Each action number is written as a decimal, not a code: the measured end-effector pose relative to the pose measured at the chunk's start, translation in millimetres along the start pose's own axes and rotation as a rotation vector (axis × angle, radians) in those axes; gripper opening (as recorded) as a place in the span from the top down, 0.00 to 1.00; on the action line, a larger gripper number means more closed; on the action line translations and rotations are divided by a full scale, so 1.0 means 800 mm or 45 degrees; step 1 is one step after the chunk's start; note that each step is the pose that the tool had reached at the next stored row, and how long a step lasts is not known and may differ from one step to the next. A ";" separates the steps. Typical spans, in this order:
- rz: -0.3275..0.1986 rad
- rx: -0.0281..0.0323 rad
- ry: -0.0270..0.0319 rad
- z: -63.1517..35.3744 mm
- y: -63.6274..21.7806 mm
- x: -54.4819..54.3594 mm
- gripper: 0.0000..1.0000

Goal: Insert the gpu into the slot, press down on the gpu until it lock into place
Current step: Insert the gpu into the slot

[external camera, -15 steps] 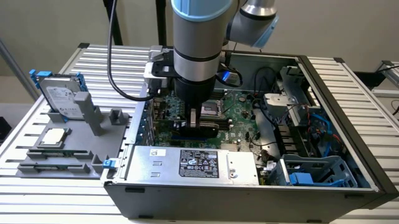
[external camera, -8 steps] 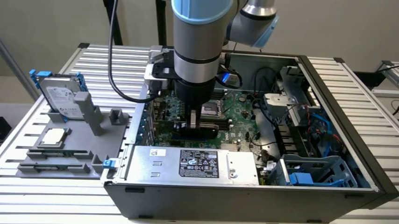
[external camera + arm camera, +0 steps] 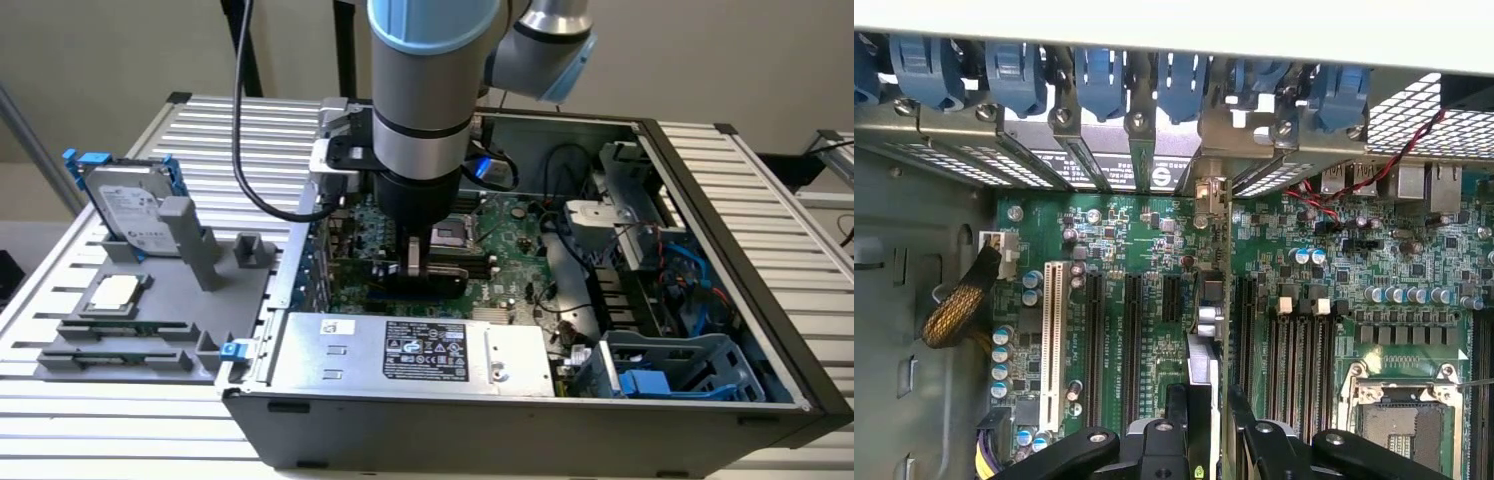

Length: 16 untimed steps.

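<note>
The gpu (image 3: 447, 278) is a thin black card standing on edge on the green motherboard inside the open computer case. My gripper (image 3: 416, 268) comes straight down onto it, with one finger on each side of the card. From the wrist, the gpu (image 3: 1204, 320) runs edge-on from between my fingers (image 3: 1176, 425) to its metal bracket at the case's rear wall. My gripper (image 3: 1206, 418) is still part open around the card. The slot (image 3: 395, 297) shows as a sliver of blue under the card's lower edge; the rest is hidden by the card.
A silver hard drive (image 3: 127, 205) with blue clips stands on the grey fixture (image 3: 147, 300) at the exterior view's left. The power supply (image 3: 414, 350) sits in front of the card. Black memory strips (image 3: 1294, 350), a white connector (image 3: 1054, 340) and the processor socket (image 3: 1399, 410) flank it. Blue latches (image 3: 1099, 75) line the rear wall.
</note>
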<state>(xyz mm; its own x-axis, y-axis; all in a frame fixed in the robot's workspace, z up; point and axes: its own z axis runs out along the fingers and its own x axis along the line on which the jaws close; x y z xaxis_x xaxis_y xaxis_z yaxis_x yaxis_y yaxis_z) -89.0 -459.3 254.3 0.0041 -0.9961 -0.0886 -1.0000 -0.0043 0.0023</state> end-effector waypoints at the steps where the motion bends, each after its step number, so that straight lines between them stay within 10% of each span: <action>1: 0.000 0.0000 0.0000 0.000 0.000 0.000 0.74; 10: 0.000 0.0001 -0.0003 -0.003 0.000 0.000 0.73; 16: 0.000 -0.0012 0.0002 -0.034 0.000 -0.003 0.67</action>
<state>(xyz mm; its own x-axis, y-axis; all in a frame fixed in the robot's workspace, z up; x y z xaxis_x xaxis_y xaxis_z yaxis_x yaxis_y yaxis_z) -89.0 -459.3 281.7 0.0040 -0.9961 -0.0884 -1.0000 -0.0043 0.0033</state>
